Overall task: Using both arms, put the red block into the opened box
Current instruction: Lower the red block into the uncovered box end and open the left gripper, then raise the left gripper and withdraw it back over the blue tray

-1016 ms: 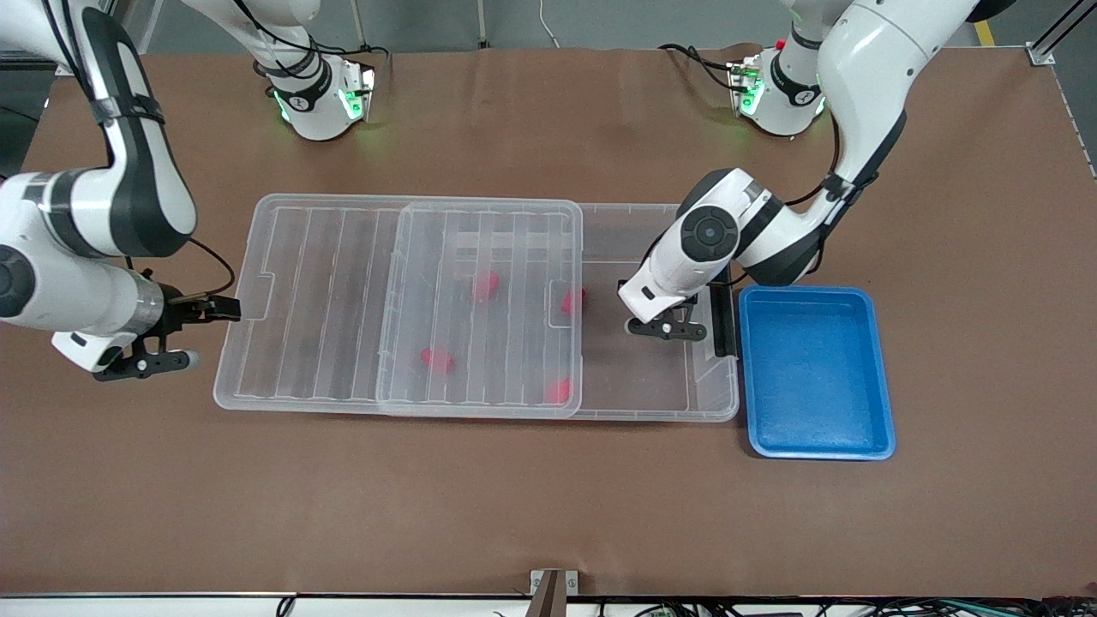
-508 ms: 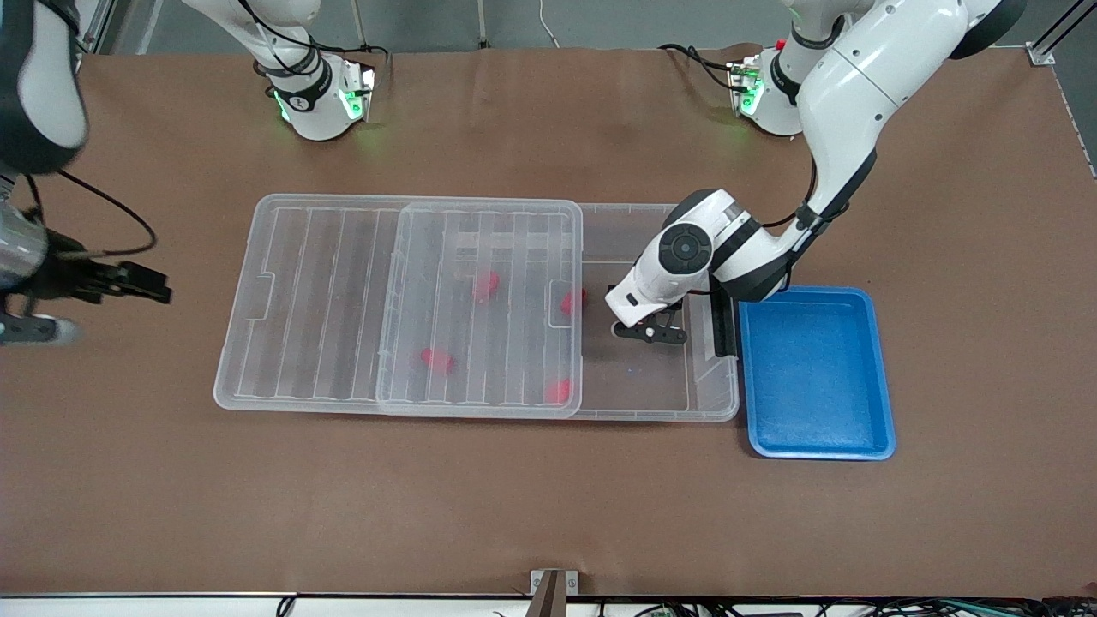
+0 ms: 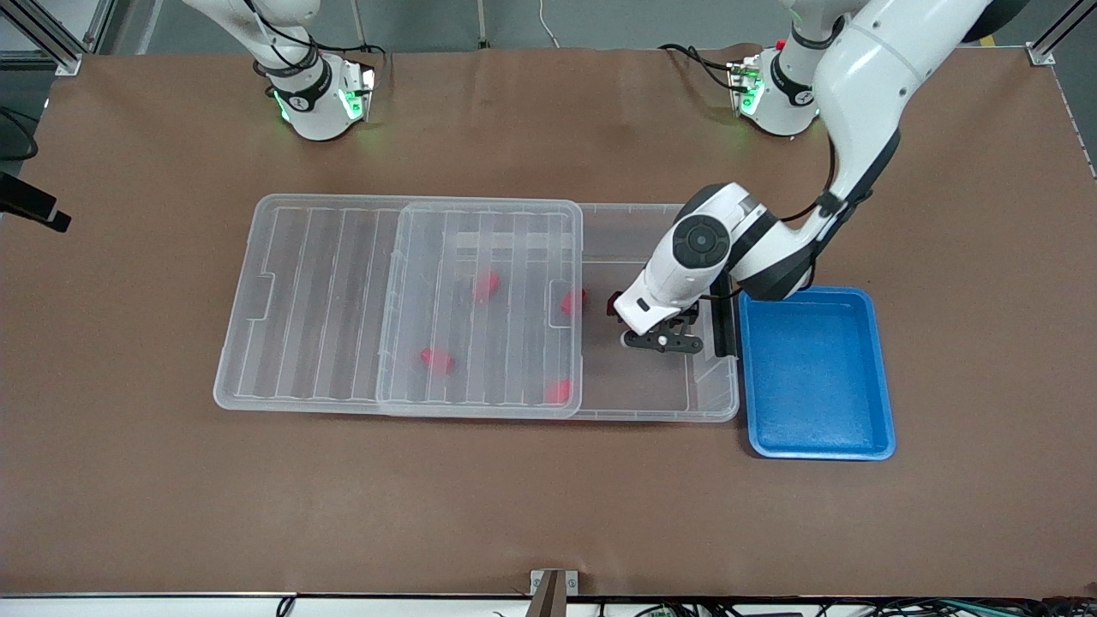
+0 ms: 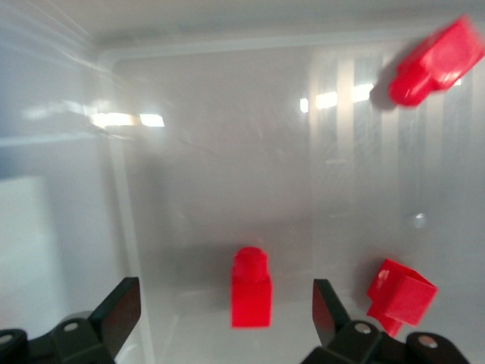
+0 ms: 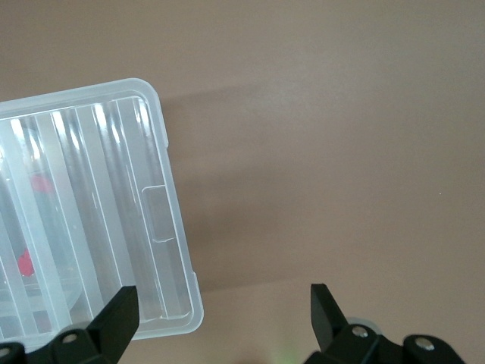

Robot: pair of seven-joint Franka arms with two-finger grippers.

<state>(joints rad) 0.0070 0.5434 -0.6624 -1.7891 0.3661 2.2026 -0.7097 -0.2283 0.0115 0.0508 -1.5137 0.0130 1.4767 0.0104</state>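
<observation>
Since a second ago our left gripper (image 4: 221, 315) has sprung wide, leaving the small red plastic block (image 4: 251, 287) inside the clear plastic box (image 3: 651, 410), while our right gripper (image 5: 221, 312), also wide, withdrew past the lid.

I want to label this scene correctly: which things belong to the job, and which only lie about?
Job: red block in the box, below the open left gripper; slid-aside lid; other red blocks under it; open right gripper, waiting over the table beside the lid.
Lying about: blue tray beside the box.
</observation>
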